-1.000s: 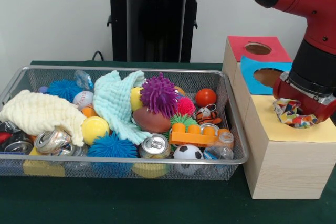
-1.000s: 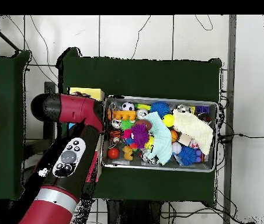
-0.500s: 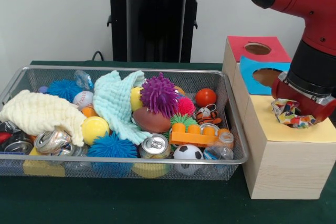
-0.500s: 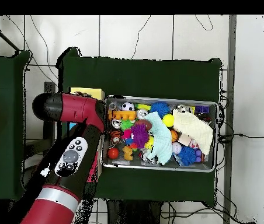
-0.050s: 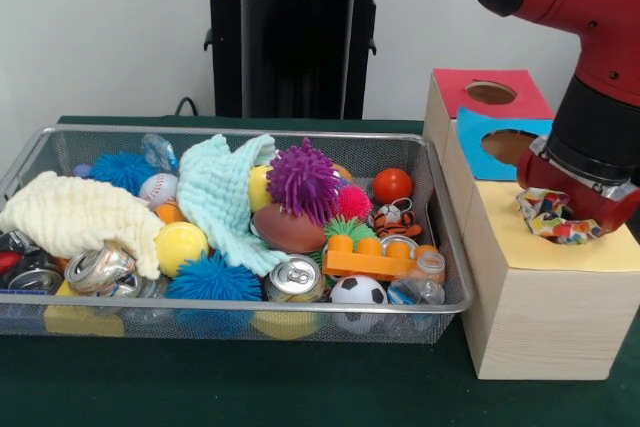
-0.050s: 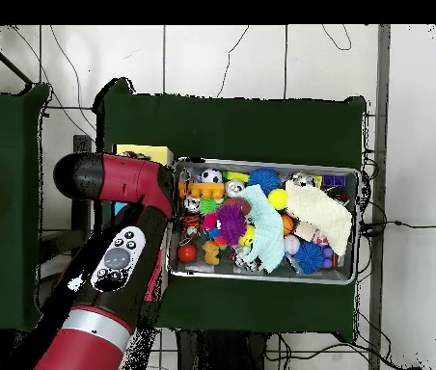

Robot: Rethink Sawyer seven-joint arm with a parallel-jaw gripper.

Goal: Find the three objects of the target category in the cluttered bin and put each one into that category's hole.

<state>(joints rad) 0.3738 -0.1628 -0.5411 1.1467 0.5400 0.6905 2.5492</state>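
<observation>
At the left the wire bin [image 5: 455,247] sits crowded: a cream cloth [image 5: 75,215], a crushed can [image 5: 98,269], a yellow ball [image 5: 181,245], a mint cloth [image 5: 222,197], a purple spiky ball [image 5: 303,181], an orange block [image 5: 379,258] and a small soccer ball [image 5: 357,290], among much else. Just right of the bin stands the wooden box [image 5: 540,322], its lids red [image 5: 515,95], blue [image 5: 475,152] and yellow [image 5: 530,242] from far to near. Over the yellow lid hangs the gripper [image 5: 560,219], open, its fingers down in the hole with a crumpled, many-coloured wrapper [image 5: 548,217] — the piece now being delivered, pushed into the opening. The yellow lid's hole is partly hidden behind the arm, but the wrapper is plainly lined up with it. The step in hand looks like the drop-off; next, the wrapper must go down the hole — then back to the bin for whatever of that category remains.
</observation>
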